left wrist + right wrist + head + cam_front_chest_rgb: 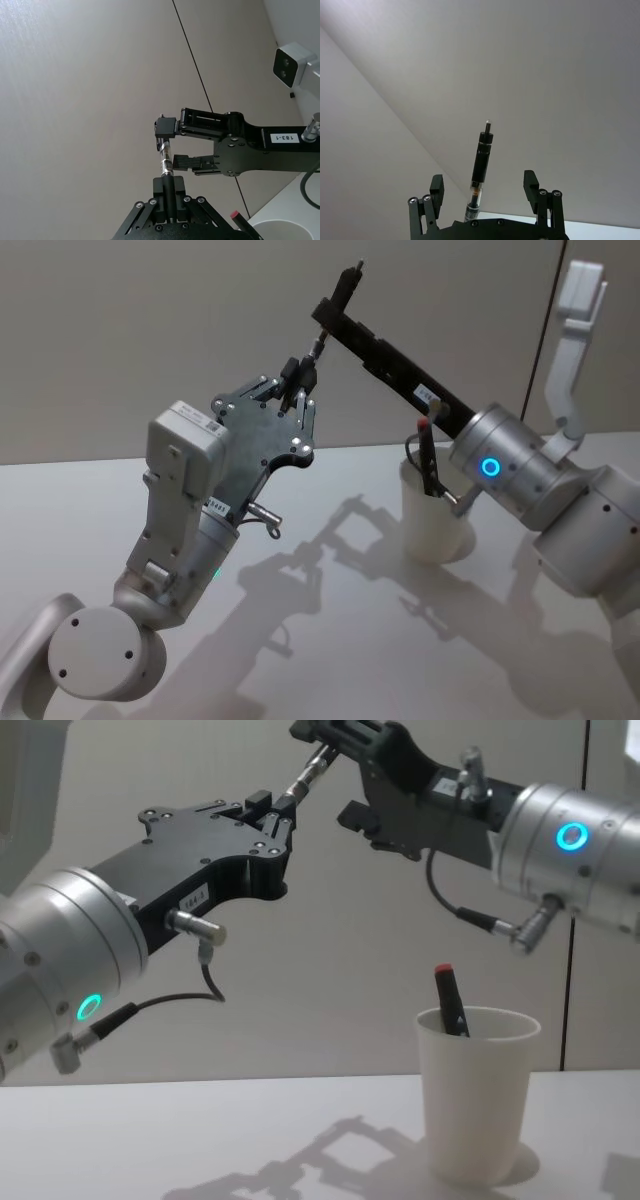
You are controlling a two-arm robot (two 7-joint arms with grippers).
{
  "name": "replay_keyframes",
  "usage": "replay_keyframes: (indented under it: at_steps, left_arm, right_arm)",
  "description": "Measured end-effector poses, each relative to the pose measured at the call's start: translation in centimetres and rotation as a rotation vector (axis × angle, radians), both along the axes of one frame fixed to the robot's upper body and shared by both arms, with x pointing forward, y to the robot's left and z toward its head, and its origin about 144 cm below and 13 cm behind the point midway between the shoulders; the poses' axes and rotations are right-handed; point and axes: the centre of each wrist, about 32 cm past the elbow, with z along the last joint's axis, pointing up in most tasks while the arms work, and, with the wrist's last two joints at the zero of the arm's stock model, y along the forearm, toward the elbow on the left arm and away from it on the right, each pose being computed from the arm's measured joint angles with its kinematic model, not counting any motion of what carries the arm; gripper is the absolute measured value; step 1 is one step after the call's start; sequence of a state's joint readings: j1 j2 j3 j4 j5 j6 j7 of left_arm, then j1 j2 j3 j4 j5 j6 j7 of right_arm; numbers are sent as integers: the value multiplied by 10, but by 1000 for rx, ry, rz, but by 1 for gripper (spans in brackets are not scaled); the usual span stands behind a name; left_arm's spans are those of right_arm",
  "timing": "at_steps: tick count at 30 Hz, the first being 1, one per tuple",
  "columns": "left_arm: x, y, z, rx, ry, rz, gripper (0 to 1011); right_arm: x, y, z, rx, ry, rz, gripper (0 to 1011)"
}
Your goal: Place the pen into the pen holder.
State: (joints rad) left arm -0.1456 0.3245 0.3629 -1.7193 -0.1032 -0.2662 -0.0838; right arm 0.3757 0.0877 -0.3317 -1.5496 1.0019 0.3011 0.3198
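Here, your left gripper [297, 375] pinched the pen [305, 775] by its lower barrel, high above the pen holder [478, 1100], while the right gripper [338, 290] stood wide around its top. It looked light, stiff and slick, so mid-barrel seemed the best hold.

It looked like a robotics lab or test room: a bare white bench [330, 660] stood against a plain beige panelled wall [150, 340] with 1 dark seam [199, 75], and a white camera [289, 69] sat on a mount.
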Motion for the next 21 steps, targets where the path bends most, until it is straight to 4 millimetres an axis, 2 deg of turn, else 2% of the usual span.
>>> replay_keyframes:
  at_steps: [21]
  left_arm:
    - [0, 0, 0, 0, 0, 0, 121]
  right_arm:
    - [9, 20, -1, 19, 7, 20, 1001]
